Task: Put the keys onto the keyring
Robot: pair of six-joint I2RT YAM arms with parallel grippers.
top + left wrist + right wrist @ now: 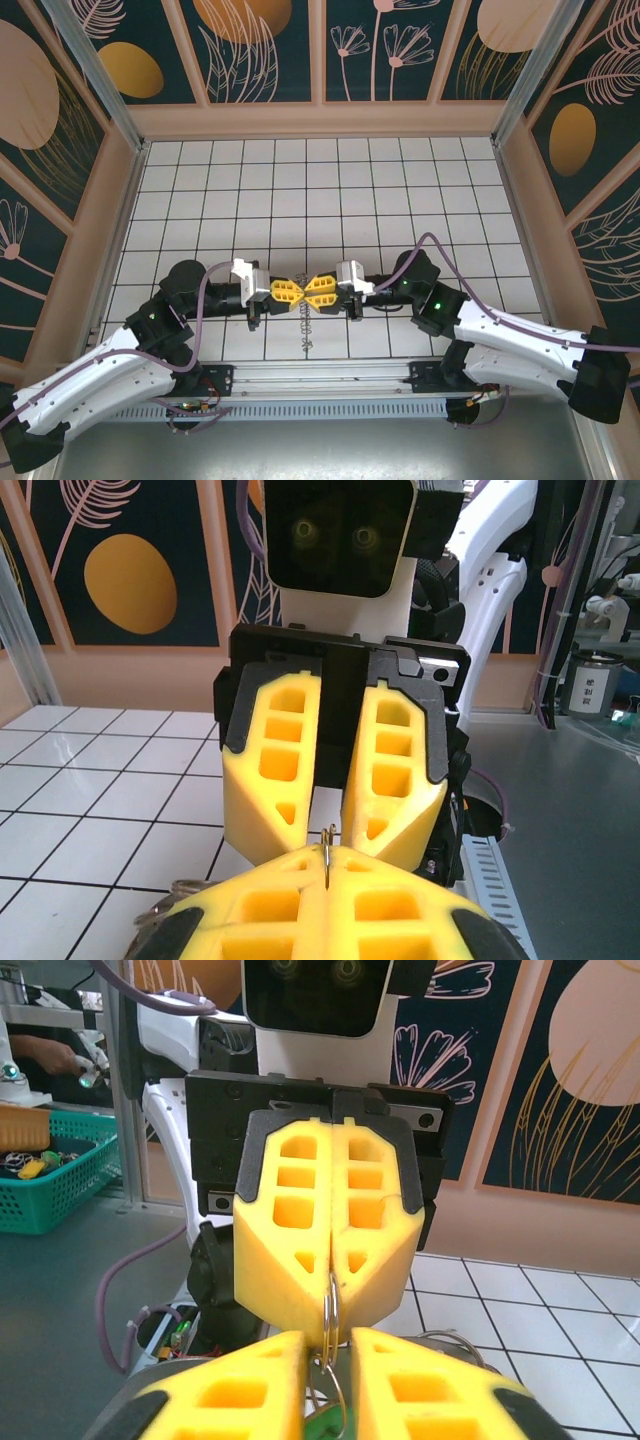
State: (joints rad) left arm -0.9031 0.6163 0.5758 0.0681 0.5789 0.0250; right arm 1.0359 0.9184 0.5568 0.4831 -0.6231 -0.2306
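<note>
Over the middle of the worktop [300, 180], the ring [331, 1312] sits pinched edge-on in the closed left jaws. Right jaws stand narrowly parted around it with no key between them, and I cannot tell whether they grip. Threading looks begun, not finished.

White gridded tabletop [300, 180] w/ dark floral wall panels [265, 50] on 3 sides, alu rail [320, 375] along near edge — beyond it a grey bench [60, 1290] w/ 1 teal mesh basket [60, 1175] holding small misc. bits.
</note>
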